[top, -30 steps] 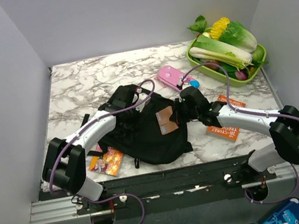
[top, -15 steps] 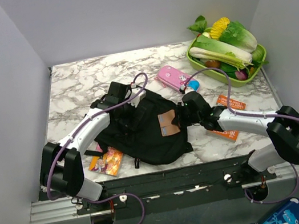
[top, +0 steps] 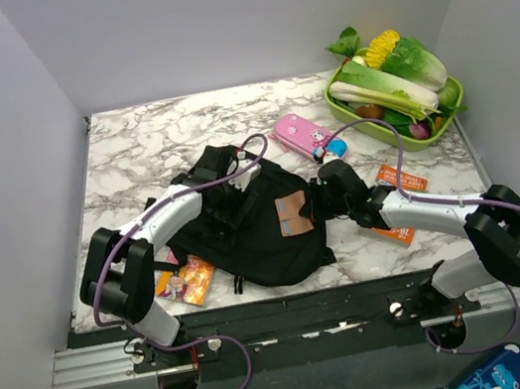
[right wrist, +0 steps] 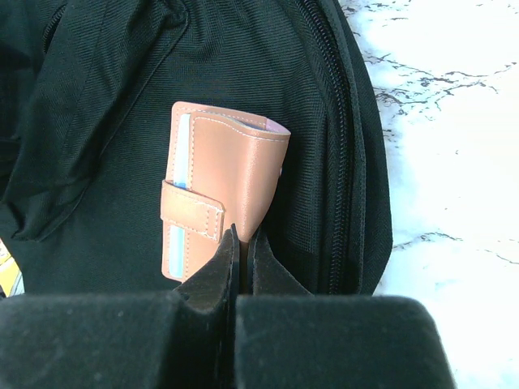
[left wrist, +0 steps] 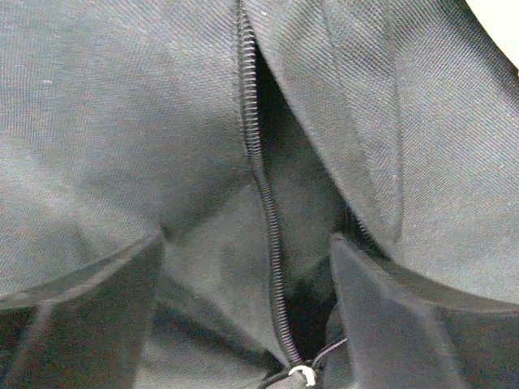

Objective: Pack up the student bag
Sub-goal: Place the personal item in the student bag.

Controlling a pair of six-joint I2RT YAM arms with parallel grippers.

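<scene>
1. Black soft fabric backpack (top: 270, 248): lies flat on the white marble table (top: 132, 156), in the middle of the near half, between the two arms.
2. Left hand (top: 223, 193): positioned over the far left part of the backpack. Fingers (left wrist: 89, 300) spread wide, open, gripping nothing. Beneath them only black fabric and a parted zipper line (left wrist: 261, 186) running down between the fingers. Contact with the fabric cannot be told.
3. Right hand (top: 311, 211): closed, fingers pressed together with no gap. Tips rest at the right edge of a tan leather wallet with a strap closure (right wrist: 219, 194). Whether any material is pinched cannot be told.
4. Tan wallet: lies on top of the backpack's right part, just beside a closed black zipper (right wrist: 345, 121); pale blue edges showing at its open side.
5. Pink rounded case (top: 298, 133): on the table just beyond the backpack, toward the right.
6. Green plastic tray of leafy vegetables (top: 456, 104): at the far right corner, well apart from the backpack.
7. Orange flat book (top: 393, 176): on the table under the right arm.
8. Colourful thin booklet (top: 185, 281): at the backpack's near left edge, beside the left arm.
</scene>
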